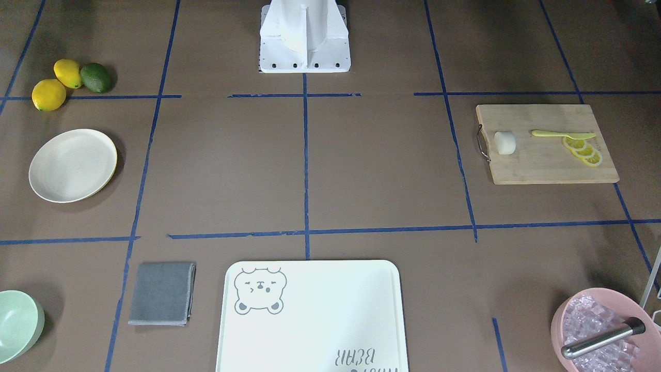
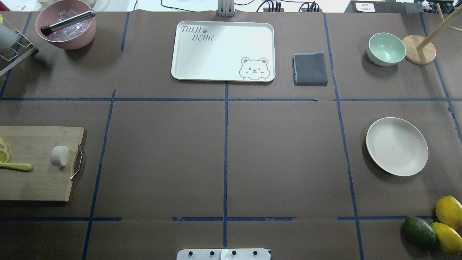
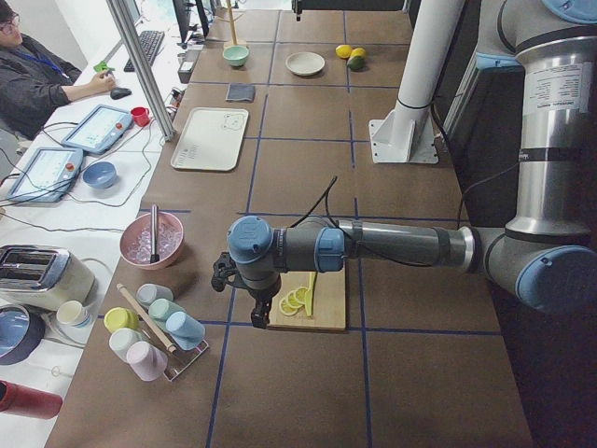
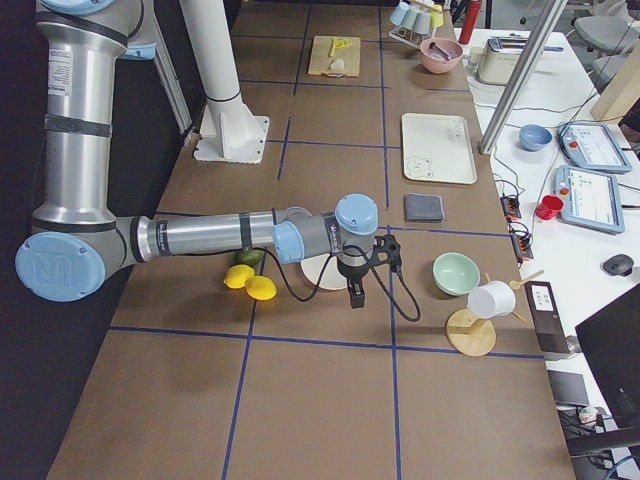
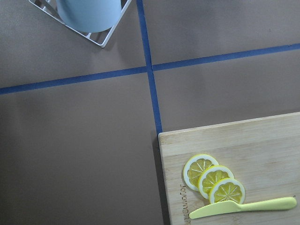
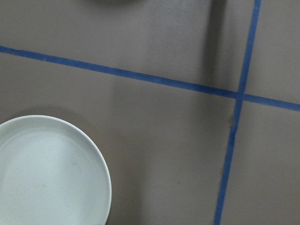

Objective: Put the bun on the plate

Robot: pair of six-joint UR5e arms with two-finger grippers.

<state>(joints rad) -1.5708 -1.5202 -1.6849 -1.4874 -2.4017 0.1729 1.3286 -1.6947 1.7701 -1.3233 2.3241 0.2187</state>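
Note:
The small white bun (image 1: 505, 142) (image 2: 59, 156) lies on a wooden cutting board (image 1: 542, 165) (image 2: 36, 180), near its metal handle. The cream plate (image 1: 72, 164) (image 2: 397, 146) (image 6: 47, 173) sits at the opposite end of the table with nothing on it. My left gripper (image 3: 259, 313) hangs above the board's outer end, by the lemon slices; only the exterior left view shows it, and it is open. My right gripper (image 4: 356, 295) hovers beside the plate; the exterior right and left views show it, and it is open too.
Lemon slices (image 1: 583, 151) and a yellow knife (image 1: 563, 135) share the board. Two lemons (image 1: 58, 83) and an avocado (image 1: 96, 77) lie near the plate. A bear tray (image 2: 223, 50), grey cloth (image 2: 310, 68), green bowl (image 2: 386, 48) and pink ice bowl (image 2: 66, 29) line the far edge.

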